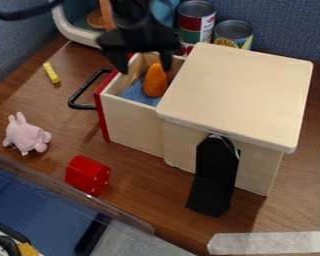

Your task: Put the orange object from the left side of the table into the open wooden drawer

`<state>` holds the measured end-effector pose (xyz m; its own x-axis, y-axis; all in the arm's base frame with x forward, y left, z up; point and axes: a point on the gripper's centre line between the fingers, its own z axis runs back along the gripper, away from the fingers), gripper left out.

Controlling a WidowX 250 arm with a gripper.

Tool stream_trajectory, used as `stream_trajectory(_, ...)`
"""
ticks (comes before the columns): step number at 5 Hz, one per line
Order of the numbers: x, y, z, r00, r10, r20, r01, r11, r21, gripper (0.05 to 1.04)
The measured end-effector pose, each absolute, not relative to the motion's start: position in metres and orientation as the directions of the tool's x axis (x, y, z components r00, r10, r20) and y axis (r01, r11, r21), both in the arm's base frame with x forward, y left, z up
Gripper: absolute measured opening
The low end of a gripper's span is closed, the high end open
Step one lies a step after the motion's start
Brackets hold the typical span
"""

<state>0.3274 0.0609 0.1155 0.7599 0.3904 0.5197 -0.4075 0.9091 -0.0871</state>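
The gripper (144, 68) hangs over the pulled-out wooden drawer (132, 122), its two fingers spread apart and open. An orange carrot-like object (155, 81) stands upright in the drawer on a blue lining (137, 94), just below the right finger. Nothing shows between the fingers. The drawer has a red front with a black handle (82, 106) and juts left from a light wooden box (239, 95).
A yellow stick (51, 72), a pink plush toy (26, 135) and a red block (88, 175) lie left of the box. Two cans (195, 22) stand behind it. A black strap-like piece (214, 175) leans on the box's front. A clear panel edge (69, 192) crosses the lower left.
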Motion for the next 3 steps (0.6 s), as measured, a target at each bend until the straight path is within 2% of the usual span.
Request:
stream_trajectory(2,0.306,0.108,0.145,0.877,0.281,0.390,-0.307,0.952,0.003,1.000)
stream_trajectory(3,0.290,0.128,0.160,0.922,0.195,0.334,-0.239,0.966,0.096,1.000)
